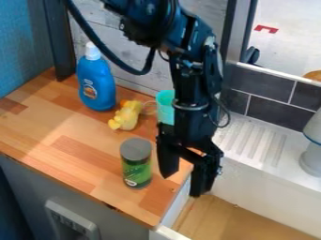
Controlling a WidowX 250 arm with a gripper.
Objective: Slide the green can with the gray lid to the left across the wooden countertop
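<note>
Black gripper [182, 184], 2 fingers spread wide, empty, just beside green jar [136, 171] near edge of wooden counter [37, 126]; jar looks rigid, fairly light, maybe slick, best gripped around mid-body, below grey lid [135, 149]

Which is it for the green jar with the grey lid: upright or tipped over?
Upright. The green jar stands on the wooden counter, with its grey lid on top and its label below.
</note>
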